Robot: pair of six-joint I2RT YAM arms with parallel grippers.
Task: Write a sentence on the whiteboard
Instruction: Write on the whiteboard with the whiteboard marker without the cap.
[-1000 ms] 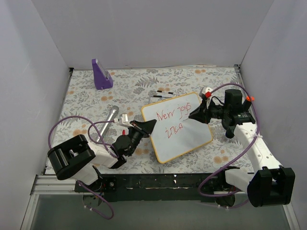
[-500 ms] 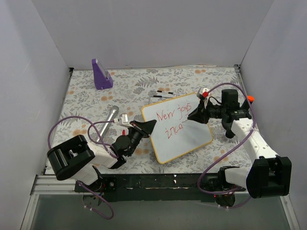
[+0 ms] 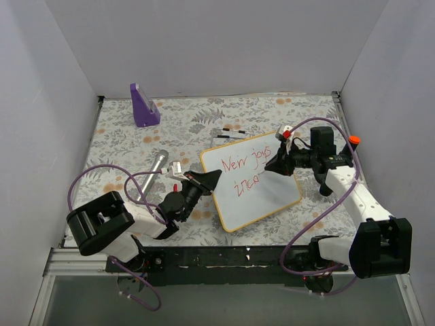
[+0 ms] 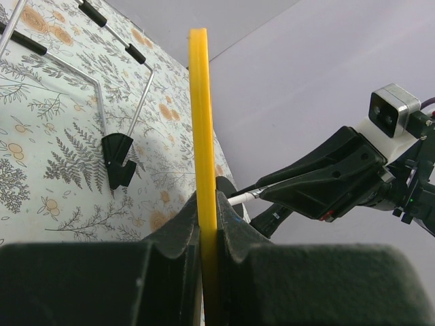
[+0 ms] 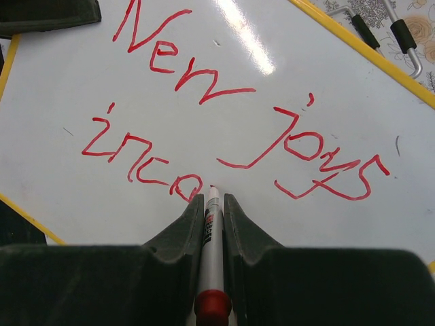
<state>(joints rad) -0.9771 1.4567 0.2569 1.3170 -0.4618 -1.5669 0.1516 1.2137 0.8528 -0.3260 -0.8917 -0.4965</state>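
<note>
Writing under way — second line partly done.
The whiteboard (image 3: pixel 272 197) was held askew above the floral desk (image 3: pixel 122 142), between the two arms. The left fingers (image 4: pixel 178 229) were shut on its yellow frame edge, bracing it. The right fingers (image 5: pixel 178 234) were clamped on a marker (image 5: pixel 212 227), whose tip touched the board at the end of the lower line. The sentence (image 5: pixel 204 87) read "New joys" on top and roughly "inco" below — the last letter looked barely closed. Judged a little past halfway: the lower word seemed unfinished, so more letters were left to write, with blank board free to the right of the tip, and then the marker to lift off.
</note>
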